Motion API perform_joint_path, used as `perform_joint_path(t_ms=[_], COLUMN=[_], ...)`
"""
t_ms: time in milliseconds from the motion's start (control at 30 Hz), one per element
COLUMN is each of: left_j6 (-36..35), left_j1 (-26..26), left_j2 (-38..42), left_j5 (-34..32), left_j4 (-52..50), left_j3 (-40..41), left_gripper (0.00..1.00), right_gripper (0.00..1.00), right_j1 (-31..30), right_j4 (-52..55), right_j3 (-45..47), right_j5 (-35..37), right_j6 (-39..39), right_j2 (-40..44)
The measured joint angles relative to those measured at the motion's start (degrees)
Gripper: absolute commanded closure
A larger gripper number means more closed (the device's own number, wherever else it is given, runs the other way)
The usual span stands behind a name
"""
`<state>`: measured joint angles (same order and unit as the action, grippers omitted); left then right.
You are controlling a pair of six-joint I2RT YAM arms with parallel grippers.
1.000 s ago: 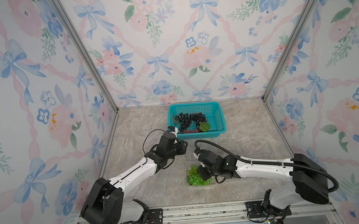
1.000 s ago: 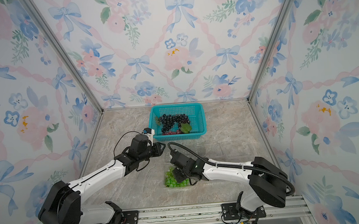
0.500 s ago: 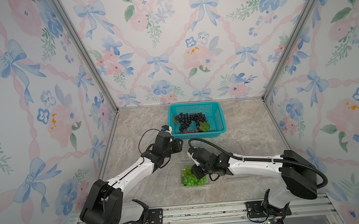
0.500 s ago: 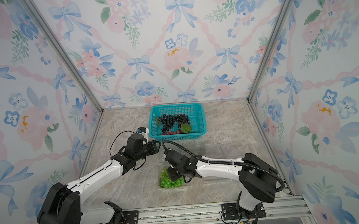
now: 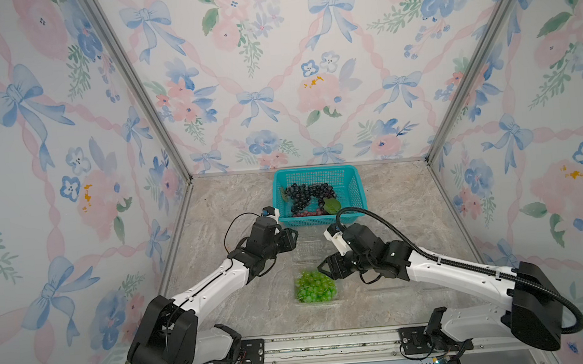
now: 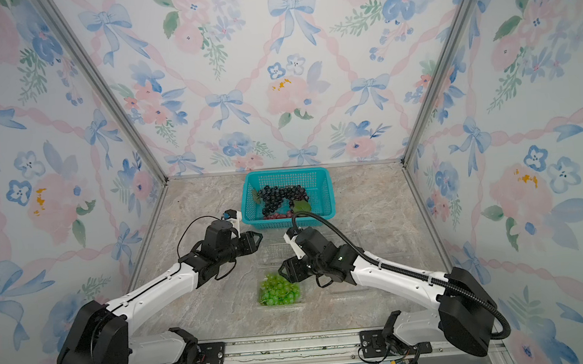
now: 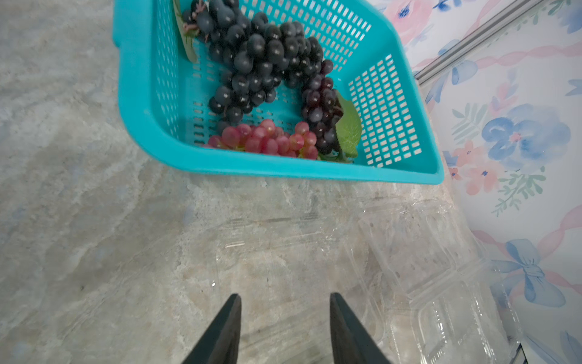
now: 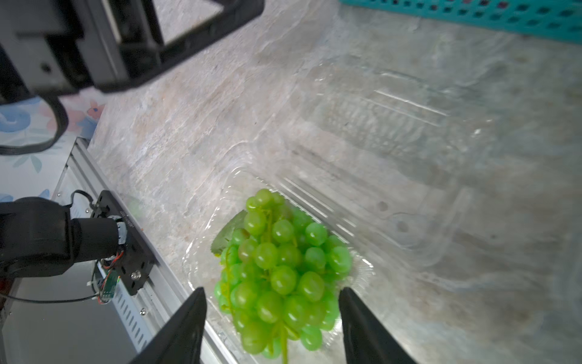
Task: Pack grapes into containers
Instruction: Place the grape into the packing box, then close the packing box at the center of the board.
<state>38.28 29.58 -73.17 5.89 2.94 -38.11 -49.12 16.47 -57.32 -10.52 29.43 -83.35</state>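
Clear plastic is tough to read here: the container (image 8: pixel 362 271) shows only as faint rims, its lid (image 8: pixel 393 205) lying open toward the basket (image 5: pixel 352 185). The green grapes (image 8: pixel 277 277) sit inside it, a roundish clump in both top views. In the right wrist view the bunch tapers away from the fingers, its stalk end cut off. The right gripper (image 8: pixel 272 290) hovers over them, jaws wide, gripping nothing. The left gripper (image 7: pixel 285 296) is partly open and empty.

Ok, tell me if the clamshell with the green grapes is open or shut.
Open: the clamshell has its lid lying flat beyond the tray; green grapes sit uncovered.
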Motion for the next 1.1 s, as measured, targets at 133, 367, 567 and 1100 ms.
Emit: perform_joint_path(t_ms=[133, 367, 567, 1100], left_j6=[0.3, 0.5, 0.8, 1.4], left_j1=[0.0, 0.4, 0.4, -2.3], left_j2=[0.0, 0.0, 0.6, -2.6], left_j5=[1.1, 3.0, 3.9, 11.4], left_j4=[-0.5, -0.4, -0.5, -0.5], left_j3=[2.2, 3.8, 5.9, 6.4], left_gripper=[0.39, 0.33, 0.3, 0.28], right_gripper=[0.26, 0.24, 0.24, 0.24], right_j1=[5.9, 10.9, 13.4, 15.4], right_j4=[0.3, -0.5, -1.3, -4.2], right_j3=[0.9, 0.9, -0.4, -4.0], right_j5=[-2.6, -5.4, -7.3, -9.9], right_j6=[-0.3, -0.7, -0.7, -0.2], right_j2=[-1.0, -6.6, -10.3, -16.4])
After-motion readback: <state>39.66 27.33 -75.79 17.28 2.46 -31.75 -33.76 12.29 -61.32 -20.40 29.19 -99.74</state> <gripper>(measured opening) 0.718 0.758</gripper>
